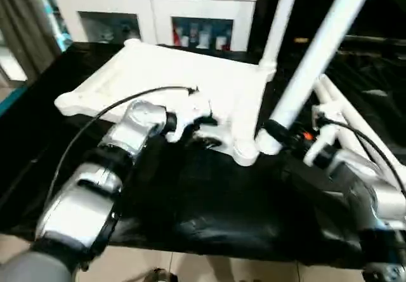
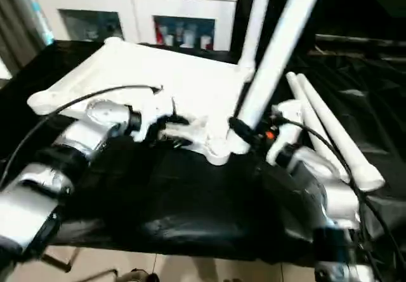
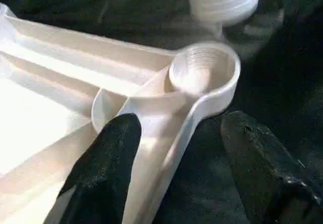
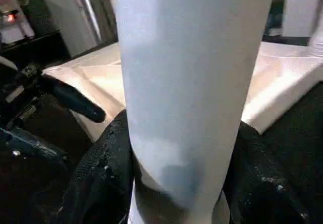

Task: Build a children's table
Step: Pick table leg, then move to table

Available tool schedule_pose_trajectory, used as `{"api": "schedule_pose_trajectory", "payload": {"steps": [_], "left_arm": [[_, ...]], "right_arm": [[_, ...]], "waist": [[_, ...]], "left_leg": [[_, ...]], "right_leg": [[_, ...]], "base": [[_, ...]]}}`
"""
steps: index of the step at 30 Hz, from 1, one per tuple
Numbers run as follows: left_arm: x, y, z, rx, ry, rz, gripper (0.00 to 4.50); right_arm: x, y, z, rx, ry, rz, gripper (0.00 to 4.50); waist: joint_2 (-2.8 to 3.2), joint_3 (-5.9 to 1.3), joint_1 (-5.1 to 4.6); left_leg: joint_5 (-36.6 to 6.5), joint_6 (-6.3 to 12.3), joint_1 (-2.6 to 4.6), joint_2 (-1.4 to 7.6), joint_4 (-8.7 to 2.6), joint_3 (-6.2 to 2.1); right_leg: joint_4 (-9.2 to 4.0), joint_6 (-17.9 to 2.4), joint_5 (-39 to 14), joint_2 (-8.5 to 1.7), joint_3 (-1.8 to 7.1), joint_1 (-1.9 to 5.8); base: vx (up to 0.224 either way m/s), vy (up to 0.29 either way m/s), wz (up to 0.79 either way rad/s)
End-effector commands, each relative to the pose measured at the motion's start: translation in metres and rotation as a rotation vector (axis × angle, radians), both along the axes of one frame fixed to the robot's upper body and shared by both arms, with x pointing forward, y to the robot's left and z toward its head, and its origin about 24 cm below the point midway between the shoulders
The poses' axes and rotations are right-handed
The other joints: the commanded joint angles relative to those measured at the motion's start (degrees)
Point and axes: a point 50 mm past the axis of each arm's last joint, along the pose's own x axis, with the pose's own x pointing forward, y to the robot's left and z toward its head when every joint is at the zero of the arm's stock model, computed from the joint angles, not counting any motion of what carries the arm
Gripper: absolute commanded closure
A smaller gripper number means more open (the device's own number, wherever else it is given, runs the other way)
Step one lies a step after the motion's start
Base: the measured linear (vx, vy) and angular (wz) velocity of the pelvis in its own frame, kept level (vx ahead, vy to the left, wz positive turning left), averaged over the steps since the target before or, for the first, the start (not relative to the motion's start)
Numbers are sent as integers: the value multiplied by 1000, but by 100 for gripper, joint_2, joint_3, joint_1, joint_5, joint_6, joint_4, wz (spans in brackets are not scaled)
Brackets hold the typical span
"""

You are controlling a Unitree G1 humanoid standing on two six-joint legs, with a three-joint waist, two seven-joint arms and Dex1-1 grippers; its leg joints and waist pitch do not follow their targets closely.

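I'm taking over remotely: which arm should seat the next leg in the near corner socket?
Right, probably. The right gripper already clamps a leg whose threaded end hangs just beside the near corner socket. The left gripper straddles the tabletop rim, jaws open, not yet gripping.

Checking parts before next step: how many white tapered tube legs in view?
4. One white tapered tube leg stands upright in the white plastic tabletop's far corner socket; one is held by the right gripper beside the near socket; two lie together on the black-draped table.
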Motion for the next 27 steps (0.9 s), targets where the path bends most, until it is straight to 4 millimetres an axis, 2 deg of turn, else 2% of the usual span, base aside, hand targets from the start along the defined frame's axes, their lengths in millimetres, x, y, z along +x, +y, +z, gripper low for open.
{"api": "schedule_pose_trajectory", "payload": {"steps": [1, 2, 3, 4, 5, 6, 7, 9, 11, 12, 14, 16, 18, 22, 23, 24, 26, 27], "left_arm": [[3, -2, 5, 45, -37, -24, 157], [4, -4, 5, 56, -42, -31, 157], [6, -8, 6, 79, -61, -42, 157], [6, -10, 5, 97, -66, -51, 157], [7, -12, 5, 113, -78, -53, 157], [7, -14, 4, 123, -85, -50, 157], [8, -15, 3, 129, -88, -49, 157], [8, -19, -2, 149, -97, -38, 157], [7, -21, -6, 185, -113, -29, 157], [8, -22, -10, 209, -131, -20, 157], [8, -24, -16, 241, -159, 9, 157], [8, -24, -18, 251, -167, 25, 157], [9, -18, -27, 316, -209, 69, 157], [8, -10, -34, 354, -201, 95, 195], [8, -8, -35, 368, -180, 90, 195], [7, -4, -37, 381, -150, 78, 219], [6, -2, -37, 381, -121, 68, 234], [6, -1, -36, 375, -108, 67, 234]], "right_arm": [[-2, -4, 10, -19, -47, -17, 259], [-3, -6, 10, -25, -46, -23, 259], [-9, -10, 10, -38, -44, -37, 259], [-12, -12, 10, -43, -42, -43, 259], [-14, -13, 10, -47, -39, -48, 259], [-17, -14, 9, -50, -37, -50, 259], [-18, -15, 9, -51, -35, -51, 259], [-22, -16, 7, -57, -28, -62, 259], [-24, -16, 6, -61, -23, -66, 259], [-25, -16, 6, -64, -22, -66, 259], [-28, -15, 7, -67, -20, -65, 259], [-28, -14, 7, -66, -20, -65, 259], [-30, -13, 7, -81, -17, -69, 259], [-32, -13, 5, -85, -11, -73, 259], [-33, -13, 5, -84, -8, -72, 259], [-34, -12, 4, -87, -6, -69, 259], [-34, -12, 4, -89, -3, -65, 259], [-33, -11, 4, -89, -2, -63, 259]], "waist": [[39, -495, -37], [26, -495, -43], [81, -501, -48], [107, -496, -49], [75, -502, -41], [105, -501, -32], [103, -498, -37], [141, -502, -62], [121, -501, -86], [142, -504, -147], [166, -503, -198], [162, -511, -226], [187, -514, -290], [196, -501, -321], [190, -503, -319], [171, -505, -317], [192, -511, -313], [159, -513, -310]], "left_leg": [[-1207, 44, 218, 262, -395, -147], [-1215, 81, 209, 254, -389, -147], [-1177, 124, 199, 244, -374, -145], [-1207, 142, 212, 243, -368, -138], [-1218, 182, 215, 240, -360, -142], [-1153, 225, 187, 237, -359, -152], [-1159, 237, 182, 240, -362, -153], [-1206, 260, 181, 235, -355, -155], [-1241, 273, 175, 230, -356, -158], [-1299, 274, 172, 225, -364, -171], [-1352, 297, 168, 224, -363, -175], [-1316, 342, 159, 220, -362, -180], [-1291, 395, 142, 210, -350, -182], [-1389, 420, 158, 205, -353, -176], [-1386, 420, 155, 206, -353, -177], [-1362, 424, 150, 206, -359, -180], [-1333, 438, 153, 214, -362, -182], [-1301, 453, 150, 211, -360, -179]], "right_leg": [[-397, -1357, -469, -329, 216, 287], [-397, -1401, -453, -329, 214, 301], [-388, -1414, -443, -333, 218, 311], [-414, -1396, -497, -324, 218, 298], [-424, -1374, -565, -328, 217, 316], [-424, -1350, -621, -345, 213, 331], [-430, -1338, -677, -345, 207, 334], [-459, -1302, -939, -343, 197, 325], [-476, -1265, -1030, -332, 190, 324], [-491, -1209, -1105, -316, 176, 326], [-511, -1189, -1171, -310, 172, 320], [-514, -1174, -1180, -313, 168, 331], [-523, -1163, -1115, -287, 157, 321], [-570, -1125, -1453, -295, 151, 297], [-569, -1120, -1462, -294, 151, 298], [-567, -1115, -1453, -294, 151, 298], [-555, -1126, -1400, -299, 154, 289], [-542, -1158, -1340, -303, 156, 289]], "base": [[0, 0, 0], [0, 0, 0], [0, 0, 0], [0, 0, 0], [0, 0, 0], [0, 0, 0], [0, 0, 0], [0, 0, 0], [0, 0, 0], [0, 0, 0], [0, 0, 0], [0, 0, 0], [0, 0, 0], [0, 0, 0], [0, 0, 0], [0, 0, 0], [0, 0, 0], [0, 0, 0]]}}
